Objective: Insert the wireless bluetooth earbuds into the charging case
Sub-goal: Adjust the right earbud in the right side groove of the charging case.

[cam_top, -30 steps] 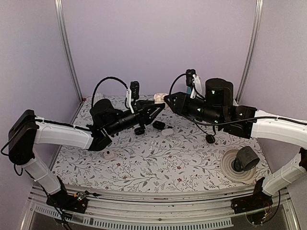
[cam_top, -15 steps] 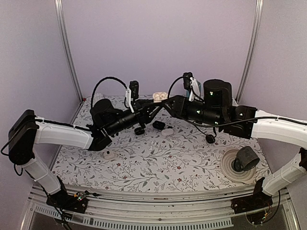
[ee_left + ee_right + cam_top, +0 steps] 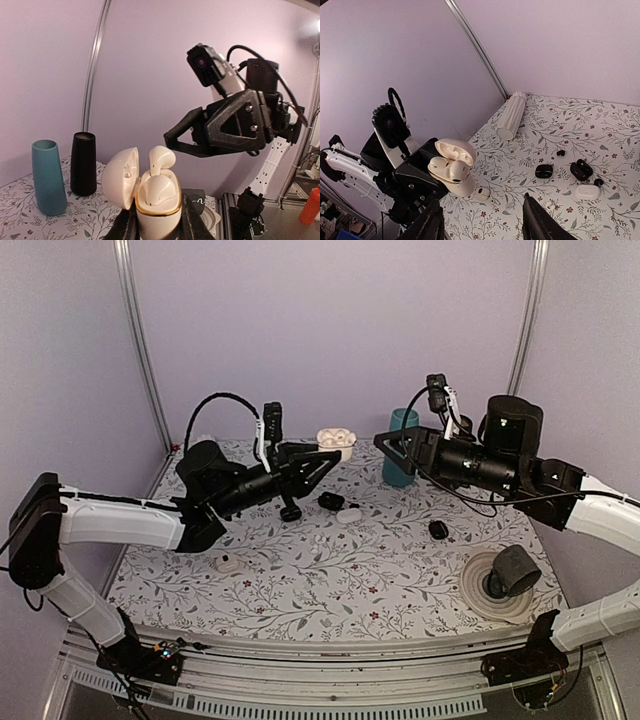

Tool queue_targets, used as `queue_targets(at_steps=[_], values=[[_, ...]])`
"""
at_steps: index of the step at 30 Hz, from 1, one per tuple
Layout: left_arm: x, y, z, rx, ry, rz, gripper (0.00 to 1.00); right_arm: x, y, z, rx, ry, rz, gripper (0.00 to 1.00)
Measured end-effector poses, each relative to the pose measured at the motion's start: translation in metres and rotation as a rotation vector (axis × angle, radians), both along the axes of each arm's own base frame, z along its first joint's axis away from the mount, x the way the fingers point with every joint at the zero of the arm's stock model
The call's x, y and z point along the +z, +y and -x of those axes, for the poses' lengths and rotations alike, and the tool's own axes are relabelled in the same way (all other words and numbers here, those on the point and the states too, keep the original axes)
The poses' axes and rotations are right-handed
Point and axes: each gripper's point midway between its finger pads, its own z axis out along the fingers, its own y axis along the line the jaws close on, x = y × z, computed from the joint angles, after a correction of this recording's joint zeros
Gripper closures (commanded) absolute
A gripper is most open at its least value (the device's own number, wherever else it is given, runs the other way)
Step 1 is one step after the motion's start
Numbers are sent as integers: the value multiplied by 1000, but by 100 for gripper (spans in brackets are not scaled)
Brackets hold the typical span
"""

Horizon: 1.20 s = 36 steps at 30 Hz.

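My left gripper (image 3: 328,456) is shut on the charging case (image 3: 157,205), held upright above the table with its lid (image 3: 120,177) flipped open. Both white earbuds are in the case. One earbud (image 3: 161,161) stands high out of its socket and the other earbud (image 3: 155,189) sits lower in front of it. My right gripper (image 3: 388,441) hangs open and empty just right of the case, apart from it. In the right wrist view the case (image 3: 462,184) and its earbuds (image 3: 451,168) lie beyond my open right gripper (image 3: 485,226).
A teal vase (image 3: 48,176) and a black cylinder (image 3: 83,162) stand at the back. A white ribbed cylinder (image 3: 513,115) lies on its side. Black cases (image 3: 544,171) and a small white case (image 3: 586,192) lie mid-table. A white piece with a dark spot (image 3: 230,563) lies left, a round dish (image 3: 480,595) right.
My right gripper has drawn back to the right, away from the case, and its jaws have widened. The left gripper keeps its hold on the case.
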Motion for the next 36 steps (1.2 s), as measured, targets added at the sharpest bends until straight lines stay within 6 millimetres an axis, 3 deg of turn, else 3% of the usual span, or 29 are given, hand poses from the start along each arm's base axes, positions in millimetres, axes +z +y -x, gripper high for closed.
queue_targets(at_steps=[4,8,22,29,36], values=[[17,4,17,-83,-26,24,100,-5,-1,0,91,-35,20,45],[34,12,34,-178,-50,48,100,-6,11,15,229,-78,19,41],[49,22,84,-484,-49,76,100,22,27,56,489,-250,-58,25],[44,21,92,-560,-28,75,100,15,37,60,560,-254,-56,17],[40,18,92,-586,-9,66,100,18,43,61,598,-270,-73,16]])
